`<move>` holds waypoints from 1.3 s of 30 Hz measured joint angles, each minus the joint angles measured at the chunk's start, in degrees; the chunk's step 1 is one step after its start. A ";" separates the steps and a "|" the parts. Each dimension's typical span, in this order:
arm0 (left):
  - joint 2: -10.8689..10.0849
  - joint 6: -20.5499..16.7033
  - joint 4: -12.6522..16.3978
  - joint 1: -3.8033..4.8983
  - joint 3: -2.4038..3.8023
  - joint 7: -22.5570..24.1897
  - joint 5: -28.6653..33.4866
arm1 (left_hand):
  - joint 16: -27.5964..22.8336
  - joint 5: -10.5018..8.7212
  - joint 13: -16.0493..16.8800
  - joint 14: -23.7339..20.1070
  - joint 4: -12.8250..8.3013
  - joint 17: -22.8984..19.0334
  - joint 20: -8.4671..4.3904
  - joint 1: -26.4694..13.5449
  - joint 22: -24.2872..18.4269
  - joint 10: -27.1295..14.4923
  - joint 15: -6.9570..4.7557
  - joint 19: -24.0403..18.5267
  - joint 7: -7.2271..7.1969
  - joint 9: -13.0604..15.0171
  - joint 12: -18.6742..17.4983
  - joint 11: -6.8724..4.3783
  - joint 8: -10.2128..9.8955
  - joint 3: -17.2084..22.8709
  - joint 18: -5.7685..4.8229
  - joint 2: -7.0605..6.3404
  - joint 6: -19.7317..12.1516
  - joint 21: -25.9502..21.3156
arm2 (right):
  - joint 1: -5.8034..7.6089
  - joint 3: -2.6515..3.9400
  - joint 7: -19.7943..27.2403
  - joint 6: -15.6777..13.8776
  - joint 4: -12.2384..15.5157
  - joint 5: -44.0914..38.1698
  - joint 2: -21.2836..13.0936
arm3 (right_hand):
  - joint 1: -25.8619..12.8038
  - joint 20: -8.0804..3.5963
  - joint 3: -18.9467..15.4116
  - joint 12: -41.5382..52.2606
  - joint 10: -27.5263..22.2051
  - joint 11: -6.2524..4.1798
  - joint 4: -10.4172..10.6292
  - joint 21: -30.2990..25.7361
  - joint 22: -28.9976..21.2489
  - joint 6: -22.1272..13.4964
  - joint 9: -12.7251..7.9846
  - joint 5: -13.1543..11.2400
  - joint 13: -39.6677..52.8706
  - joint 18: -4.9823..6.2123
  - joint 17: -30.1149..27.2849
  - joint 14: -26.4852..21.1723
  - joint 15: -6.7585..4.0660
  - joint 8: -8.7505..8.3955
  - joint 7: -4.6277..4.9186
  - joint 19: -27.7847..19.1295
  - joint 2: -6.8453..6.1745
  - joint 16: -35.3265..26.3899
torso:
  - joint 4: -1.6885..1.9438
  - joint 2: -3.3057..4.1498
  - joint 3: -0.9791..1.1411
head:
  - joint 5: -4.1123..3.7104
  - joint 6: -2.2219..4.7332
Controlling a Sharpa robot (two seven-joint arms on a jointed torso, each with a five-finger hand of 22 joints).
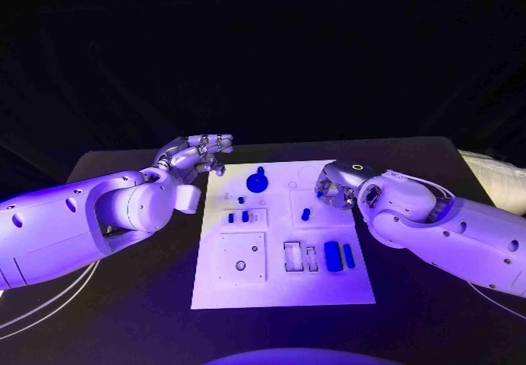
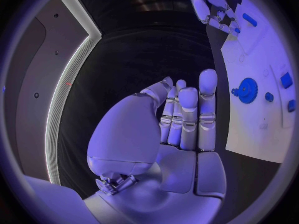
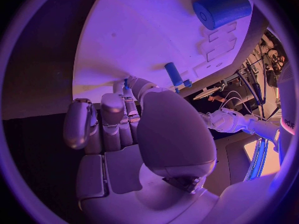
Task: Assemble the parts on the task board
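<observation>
Two white arms are seen in the head view over a black table (image 1: 131,300), where the flat white task board (image 1: 280,258) carries a blue gear (image 1: 258,182) near its far edge, small blue parts (image 1: 339,256) beside shallow rectangular recesses, and the right hand (image 1: 335,186) at its right edge, with the left hand (image 1: 198,156) off its far left corner. In the left wrist view the left hand (image 2: 181,119) is shown empty, fingers straight and close together, beside the toothed gear (image 2: 247,90). In the right wrist view the right hand (image 3: 124,124) is curled over the board near a blue cylinder (image 3: 221,8) and a slim blue peg (image 3: 174,74); whether anything is pinched cannot be told.
</observation>
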 measured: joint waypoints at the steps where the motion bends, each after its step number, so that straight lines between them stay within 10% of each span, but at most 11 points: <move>1: 0.03 0.00 -0.04 0.00 0.00 -0.03 -0.10 | 0.00 0.00 0.00 0.00 0.00 0.00 0.00 0.00 0.00 0.00 0.00 0.00 0.00 0.00 0.00 0.00 0.00 0.00 -0.01 0.00 0.00 0.00 | 0.00 -0.01 0.00 0.00 0.00 -0.02 0.02 | -0.01 -0.02 0.09 0.11 0.25 -0.10 -0.09 0.14 0.26 0.29 0.13 0.00 -0.02 0.00 0.13 0.00 0.00 0.13 -0.09 0.06 0.01 0.14 | 0.00 0.00 -0.01 | 0.01 0.00; 39: 0.70 -0.42 -0.34 -0.16 0.00 -0.46 -2.10 | 0.00 0.00 0.17 -0.21 -0.15 0.24 0.00 0.00 -0.19 -0.49 -0.20 0.00 0.00 -0.02 0.34 0.10 0.00 -0.16 -0.01 0.00 0.00 -0.66 | -0.45 0.00 -0.28 -6.39 4.93 1.15 -2.81 | -0.15 -0.04 1.56 0.21 2.51 -0.10 -1.58 1.47 2.51 1.46 1.14 -1.82 -1.22 0.01 2.01 -0.20 -0.19 0.47 0.17 1.27 1.35 2.64 | -0.08 -0.10 -0.06 | 0.15 -0.10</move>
